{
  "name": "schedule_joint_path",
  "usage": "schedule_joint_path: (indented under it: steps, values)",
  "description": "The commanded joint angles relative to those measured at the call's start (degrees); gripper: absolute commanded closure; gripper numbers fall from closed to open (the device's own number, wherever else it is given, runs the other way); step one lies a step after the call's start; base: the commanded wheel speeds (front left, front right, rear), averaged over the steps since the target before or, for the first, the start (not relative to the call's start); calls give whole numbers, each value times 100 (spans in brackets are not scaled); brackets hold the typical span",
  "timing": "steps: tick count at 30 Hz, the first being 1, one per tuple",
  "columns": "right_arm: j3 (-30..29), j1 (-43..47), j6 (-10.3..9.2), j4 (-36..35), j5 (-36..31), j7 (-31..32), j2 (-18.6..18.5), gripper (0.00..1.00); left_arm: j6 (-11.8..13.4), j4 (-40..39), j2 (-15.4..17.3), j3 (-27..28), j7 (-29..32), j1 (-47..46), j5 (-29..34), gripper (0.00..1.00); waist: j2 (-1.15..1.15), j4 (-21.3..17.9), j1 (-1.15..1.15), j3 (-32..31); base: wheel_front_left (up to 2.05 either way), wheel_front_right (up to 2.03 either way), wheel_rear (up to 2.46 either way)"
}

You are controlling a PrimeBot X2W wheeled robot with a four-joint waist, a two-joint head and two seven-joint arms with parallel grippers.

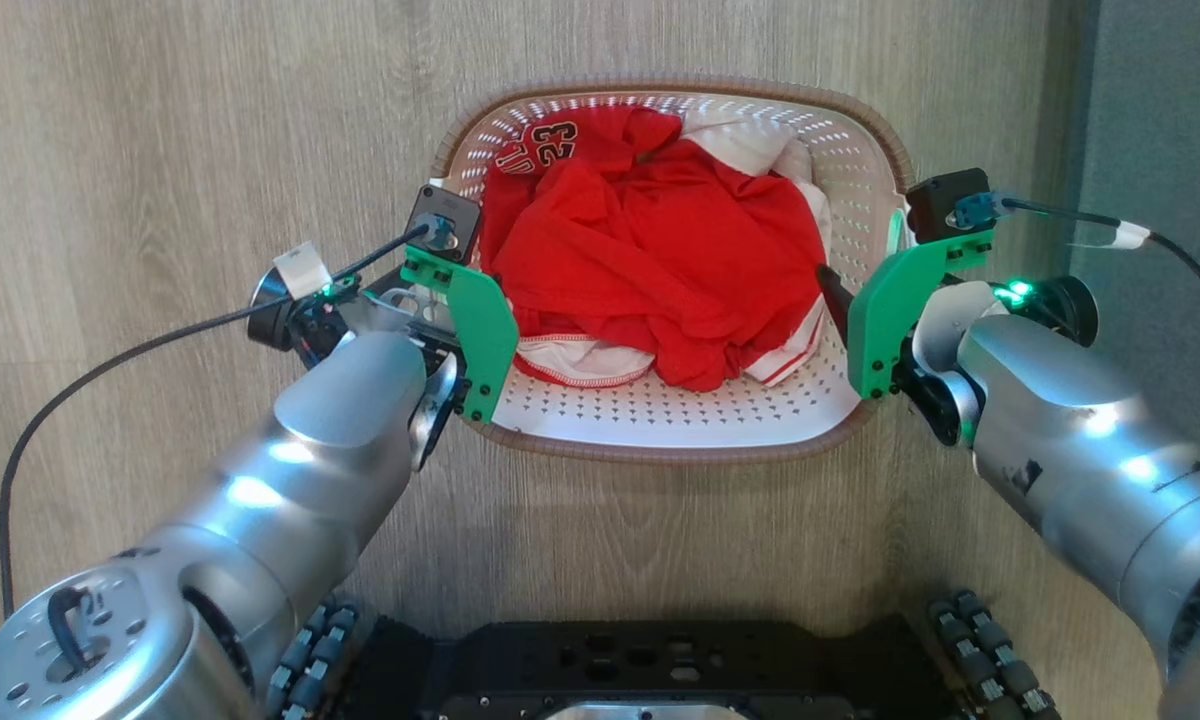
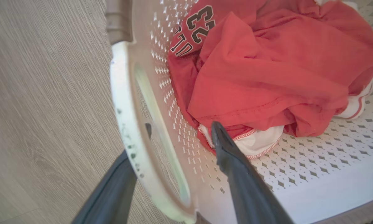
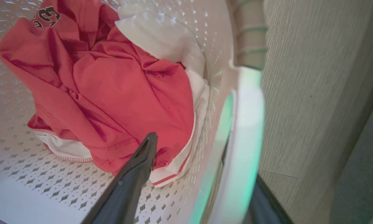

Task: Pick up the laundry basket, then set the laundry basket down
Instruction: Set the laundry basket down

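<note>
I see laundry basket sitting on wood floor, red and white clothes heaped inside. My left gripper straddles basket's left handle: jaws spread, one finger inside basket, one outside, no clamp. My right gripper straddles basket's right handle: jaws spread, inner finger clear of basket wall.

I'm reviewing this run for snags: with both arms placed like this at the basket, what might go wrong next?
1. The open left fingers straddle the left handle of the laundry basket, and the right fingers straddle the right handle. A sideways pull may hook a handle and drag or tip the basket.
2. Each inner finger sits by the red shirt, so lifting out might snag cloth.
</note>
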Motion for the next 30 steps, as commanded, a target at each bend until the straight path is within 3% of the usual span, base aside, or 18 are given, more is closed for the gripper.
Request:
schedule_joint_path:
  steps: [1, 17, 30]
  values:
    - [51, 217, 59, -39, -28, -60, 54, 0, 63, -78, 32, 26, -19, 2, 20, 0, 0, 8, 0, -1, 0, 0, 0]
    - [53, 231, 59, 107, -125, -68, 49, 0, 105, -125, 32, 26, 83, 102, -10, 0, 0, 42, 0, -208, 0, 0, 0]
    - [54, 662, 59, 472, -110, -10, 282, 0, 108, 2, 32, 26, 180, 538, 23, 0, 0, -33, 0, -1094, 0, 0, 0]
